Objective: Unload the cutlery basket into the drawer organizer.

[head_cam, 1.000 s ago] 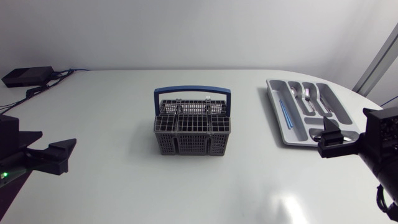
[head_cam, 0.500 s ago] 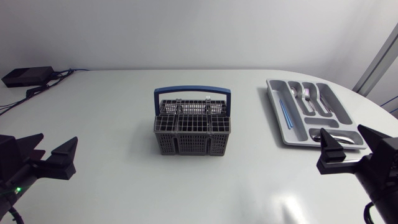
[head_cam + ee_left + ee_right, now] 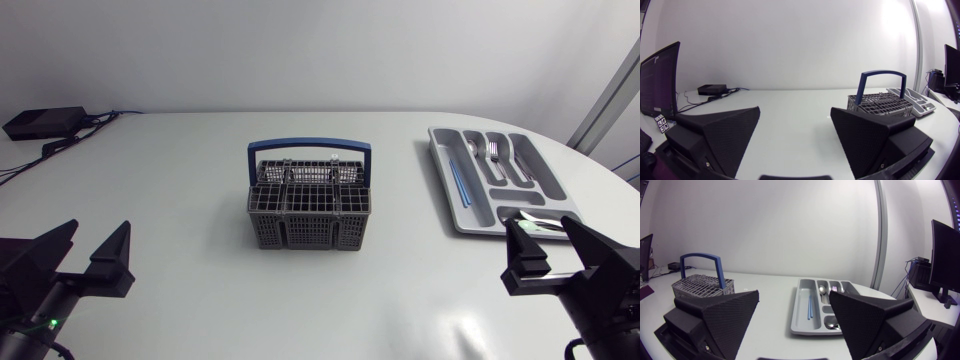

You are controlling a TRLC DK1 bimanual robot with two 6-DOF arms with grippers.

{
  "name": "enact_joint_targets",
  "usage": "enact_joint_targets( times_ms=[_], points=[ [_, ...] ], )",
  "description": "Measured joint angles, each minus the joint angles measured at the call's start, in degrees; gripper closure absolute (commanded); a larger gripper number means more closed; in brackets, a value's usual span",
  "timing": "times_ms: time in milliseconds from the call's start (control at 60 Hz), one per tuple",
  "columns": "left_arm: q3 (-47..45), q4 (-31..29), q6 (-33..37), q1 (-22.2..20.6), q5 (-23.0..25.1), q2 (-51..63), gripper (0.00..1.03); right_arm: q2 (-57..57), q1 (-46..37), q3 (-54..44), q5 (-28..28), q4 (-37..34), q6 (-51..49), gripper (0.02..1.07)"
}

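The grey cutlery basket (image 3: pixel 310 212) with a blue handle (image 3: pixel 310 148) stands mid-table; no cutlery shows above its grid top. The grey drawer organizer (image 3: pixel 447 200) lies at the right, holding forks and spoons (image 3: pixel 494 154), two blue sticks (image 3: pixel 458 183) and a spoon (image 3: pixel 535 222) in its near compartment. My left gripper (image 3: pixel 88 256) hangs open and empty near the front left, well short of the basket (image 3: pixel 880 102). My right gripper (image 3: pixel 558 258) is open and empty just in front of the organizer's near end, with the organizer (image 3: pixel 799 317) ahead of its fingers and the basket (image 3: pixel 702 286) off to one side.
A black box (image 3: pixel 43 122) with cables sits at the far left corner, also visible as the black box (image 3: pixel 712 90) in the left wrist view. The white tabletop's curved edge runs close behind the organizer at the right.
Both arms have lowered a little and turned. The right gripper has come off the organizer's near end. Both stay open and empty.
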Motion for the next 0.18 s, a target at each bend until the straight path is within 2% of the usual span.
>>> enact_joint_targets(
  times_ms=[183],
  points=[
    [-0.26,0.46,-0.37,-0.04,0.00,-0.52,0.04,0.00,0.00,0.00,0.02,0.00,0.09,0.06]
  ],
)
